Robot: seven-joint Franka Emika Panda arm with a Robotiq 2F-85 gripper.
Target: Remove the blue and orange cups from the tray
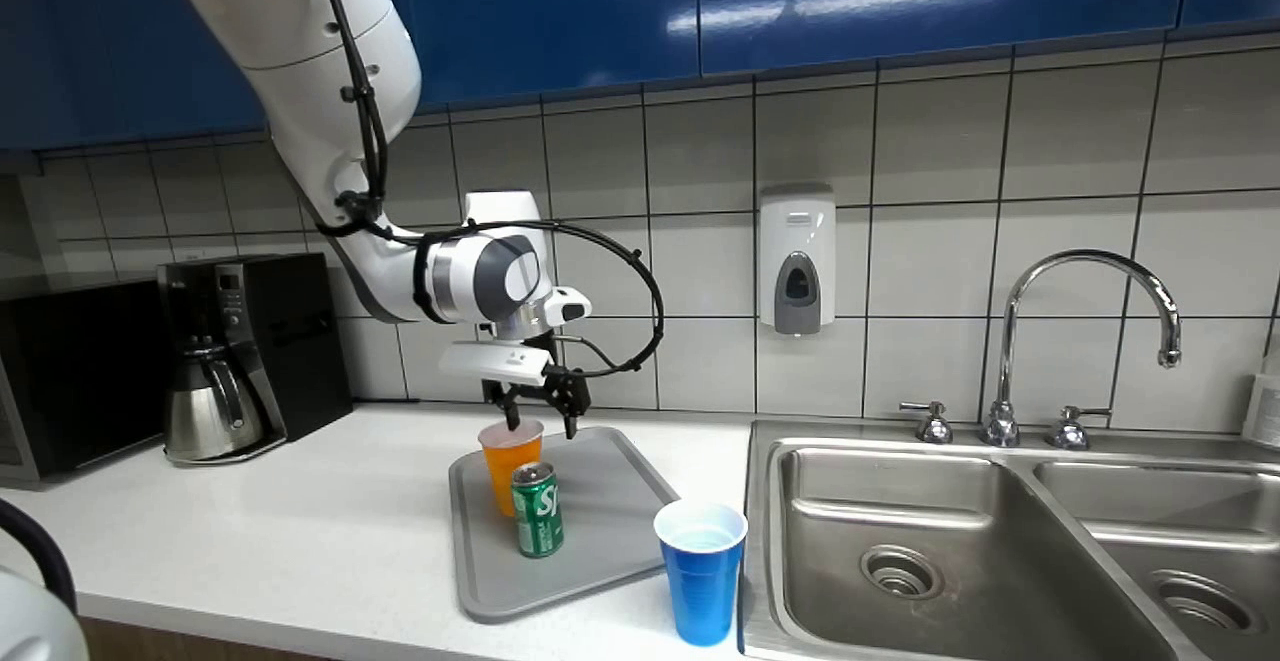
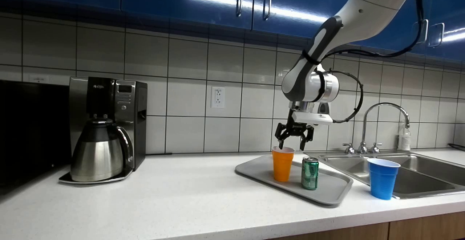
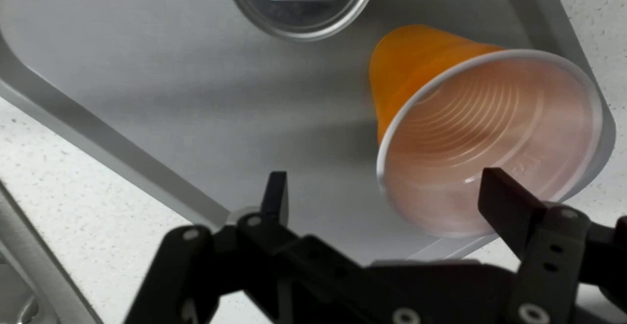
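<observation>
The gripper (image 2: 291,147) is spread apart, one fingertip (image 3: 509,206) at the mouth of the orange cup (image 2: 282,167), which is stood on the tray (image 1: 610,516) near a green can (image 2: 310,174); the blue cup (image 2: 383,180) is placed on the counter (image 2: 181,196) beside the sink (image 1: 880,486).

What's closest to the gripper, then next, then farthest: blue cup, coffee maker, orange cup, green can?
From the gripper, in an exterior view:
1. Orange cup, just below.
2. Green can, on the tray.
3. Blue cup, by the sink.
4. Coffee maker, farther along the counter.
</observation>
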